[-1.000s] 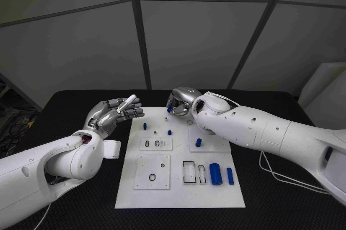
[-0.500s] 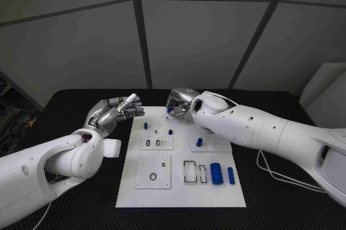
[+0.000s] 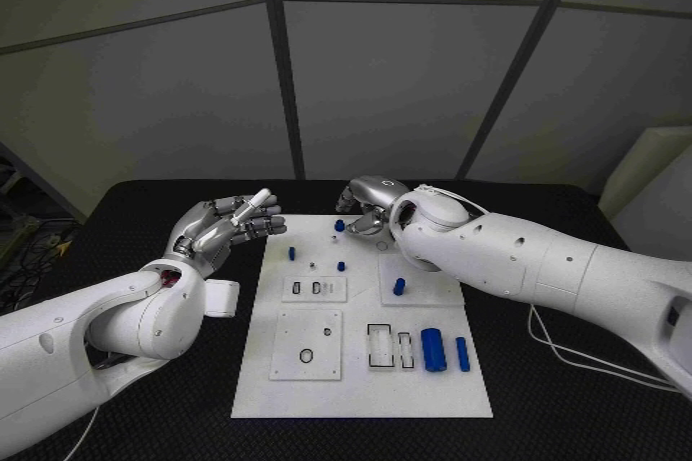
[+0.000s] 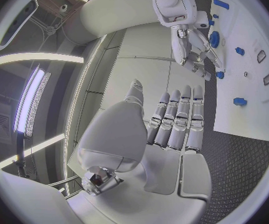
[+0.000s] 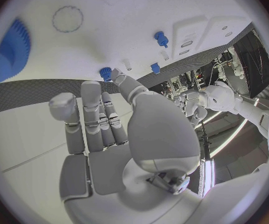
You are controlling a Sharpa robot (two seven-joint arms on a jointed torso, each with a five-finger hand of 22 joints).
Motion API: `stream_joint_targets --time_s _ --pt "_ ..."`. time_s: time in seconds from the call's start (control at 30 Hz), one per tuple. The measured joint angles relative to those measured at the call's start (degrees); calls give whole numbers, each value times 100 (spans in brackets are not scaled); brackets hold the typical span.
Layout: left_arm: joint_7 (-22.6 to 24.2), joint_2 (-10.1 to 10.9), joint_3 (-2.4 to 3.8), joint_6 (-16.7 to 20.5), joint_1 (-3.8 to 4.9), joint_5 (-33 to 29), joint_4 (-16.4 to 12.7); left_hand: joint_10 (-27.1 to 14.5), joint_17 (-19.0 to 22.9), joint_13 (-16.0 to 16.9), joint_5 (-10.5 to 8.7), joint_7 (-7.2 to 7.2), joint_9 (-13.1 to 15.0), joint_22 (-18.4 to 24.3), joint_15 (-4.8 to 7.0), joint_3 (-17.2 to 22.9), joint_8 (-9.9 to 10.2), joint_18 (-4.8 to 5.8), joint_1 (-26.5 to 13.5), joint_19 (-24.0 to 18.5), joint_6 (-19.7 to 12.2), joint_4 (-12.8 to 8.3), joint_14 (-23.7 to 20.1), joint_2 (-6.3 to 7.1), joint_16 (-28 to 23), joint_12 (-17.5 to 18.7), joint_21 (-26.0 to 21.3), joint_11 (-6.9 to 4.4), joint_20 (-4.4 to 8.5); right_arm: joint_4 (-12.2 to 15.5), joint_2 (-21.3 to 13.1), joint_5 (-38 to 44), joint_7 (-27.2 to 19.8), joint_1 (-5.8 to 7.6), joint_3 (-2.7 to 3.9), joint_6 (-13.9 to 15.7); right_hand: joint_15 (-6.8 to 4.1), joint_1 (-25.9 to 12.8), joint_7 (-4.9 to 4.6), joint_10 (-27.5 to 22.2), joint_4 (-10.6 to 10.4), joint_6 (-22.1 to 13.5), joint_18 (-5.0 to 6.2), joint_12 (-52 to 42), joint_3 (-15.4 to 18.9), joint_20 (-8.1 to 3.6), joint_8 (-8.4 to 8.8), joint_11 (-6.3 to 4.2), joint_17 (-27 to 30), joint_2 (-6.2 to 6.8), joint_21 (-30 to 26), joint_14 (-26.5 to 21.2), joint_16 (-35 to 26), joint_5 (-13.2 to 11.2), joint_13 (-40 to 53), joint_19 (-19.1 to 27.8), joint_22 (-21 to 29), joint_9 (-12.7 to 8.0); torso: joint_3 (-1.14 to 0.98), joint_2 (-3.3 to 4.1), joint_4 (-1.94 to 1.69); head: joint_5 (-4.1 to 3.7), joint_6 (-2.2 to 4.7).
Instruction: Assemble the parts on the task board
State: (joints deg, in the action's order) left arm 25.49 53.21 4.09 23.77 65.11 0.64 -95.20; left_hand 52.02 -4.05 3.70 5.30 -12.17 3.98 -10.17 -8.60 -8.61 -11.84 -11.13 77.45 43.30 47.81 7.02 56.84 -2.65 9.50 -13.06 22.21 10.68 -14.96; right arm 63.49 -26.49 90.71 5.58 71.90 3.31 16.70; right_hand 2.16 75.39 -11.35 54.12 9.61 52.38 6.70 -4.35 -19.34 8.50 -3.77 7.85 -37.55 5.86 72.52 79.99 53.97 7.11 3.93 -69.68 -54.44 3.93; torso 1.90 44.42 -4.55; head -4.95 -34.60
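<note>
White rectangular task board (image 3: 361, 381) lies flat mid-table. Near end: large blue cylinder (image 3: 430, 342) and slimmer blue peg (image 3: 462, 353) lying side by side. Mid-board: short blue peg (image 3: 398, 286) standing upright. Left silver hand (image 3: 231, 226) hovers beside the board's left edge, fingers apart, empty. Far end: right silver hand (image 3: 369, 203) over the board, fingers spread, empty, just beside a small blue part (image 3: 339, 224).

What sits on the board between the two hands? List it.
In the head view, between the left hand and the right hand lies the task board's far end, bearing small blue parts.
</note>
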Motion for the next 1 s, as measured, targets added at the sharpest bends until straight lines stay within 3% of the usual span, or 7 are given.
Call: stream_joint_targets --time_s 0.17,0.27,0.5,0.67,0.73,0.87,1.0 --pt "-2 18 0 -17 1 0 41 21 7 0 0 -2 0 9 0 -16 0 0 0 0 1 -16 0 0 -29 22 0 21 0 620 -701 -187 1 0 0 199 -70 -65 115 594 -190 220 -9 -126 180 -60 -38 -113 -548 58 335 240 439 0 58 -433 -636 9 -8 -7 19 -8 19" --pt "-3 26 0 -33 1 0 58 54 7 0 0 -10 0 16 0 -32 0 0 0 0 53 -32 0 0 -30 21 0 -12 0 874 -1065 -401 15 0 2 263 -155 -269 196 1077 -445 348 -142 -225 301 -125 -38 -221 -964 147 608 356 787 0 133 -738 -1158 9 -16 -16 52 -8 35" --pt "-4 41 0 -81 1 1 80 106 6 0 0 -10 0 24 0 -55 0 0 -39 0 94 -55 62 -39 -30 46 0 -23 0 1136 -1643 -865 170 0 3 183 -331 -498 362 2158 -1071 346 -231 -522 891 -348 0 -475 -1509 319 936 406 1249 0 460 -1067 -1784 3 -42 -26 107 17 65" --pt "-6 35 -1 -106 1 2 93 106 1 0 0 -10 1 30 1 -71 0 0 -16 0 94 -71 103 -61 -30 47 0 -23 0 1129 -1750 -1028 338 1 3 24 -474 -208 466 2834 -1386 258 -319 -1091 1206 -470 0 -644 -1943 434 1164 385 1593 0 959 -1323 -2049 -1 -48 -26 118 -26 84" --pt "-7 30 -1 -113 1 2 96 106 2 0 0 -10 1 30 1 -71 0 0 -16 0 94 -71 103 -61 -30 48 0 -23 0 1115 -1749 -1064 401 1 3 -50 -505 -31 500 2870 -1613 225 -408 -1599 1368 -530 0 -683 -2271 455 1271 416 1842 0 1502 -1383 -2052 0 -47 -26 118 -38 85" --pt "-9 15 -2 -126 1 2 107 107 2 0 0 -10 1 34 1 -71 0 0 -16 0 93 -71 103 -61 -30 47 0 -24 0 1052 -1697 -1117 535 1 3 -212 -525 297 532 2682 -2226 186 -419 -4127 1584 -512 0 -623 -2957 489 1429 395 2343 0 4175 -1410 -2052 -1 -43 -26 110 -52 69" --pt "-10 4 -2 -132 1 2 120 146 2 0 0 -10 1 35 0 -71 0 0 -16 0 93 -71 103 -61 -54 48 0 -24 0 986 -1585 -1137 633 1 3 -328 -523 405 504 2710 -2520 158 -497 -5738 1628 -492 0 -619 -3513 525 1533 398 2695 33 5819 -1430 -2051 0 -36 -24 101 -59 57"
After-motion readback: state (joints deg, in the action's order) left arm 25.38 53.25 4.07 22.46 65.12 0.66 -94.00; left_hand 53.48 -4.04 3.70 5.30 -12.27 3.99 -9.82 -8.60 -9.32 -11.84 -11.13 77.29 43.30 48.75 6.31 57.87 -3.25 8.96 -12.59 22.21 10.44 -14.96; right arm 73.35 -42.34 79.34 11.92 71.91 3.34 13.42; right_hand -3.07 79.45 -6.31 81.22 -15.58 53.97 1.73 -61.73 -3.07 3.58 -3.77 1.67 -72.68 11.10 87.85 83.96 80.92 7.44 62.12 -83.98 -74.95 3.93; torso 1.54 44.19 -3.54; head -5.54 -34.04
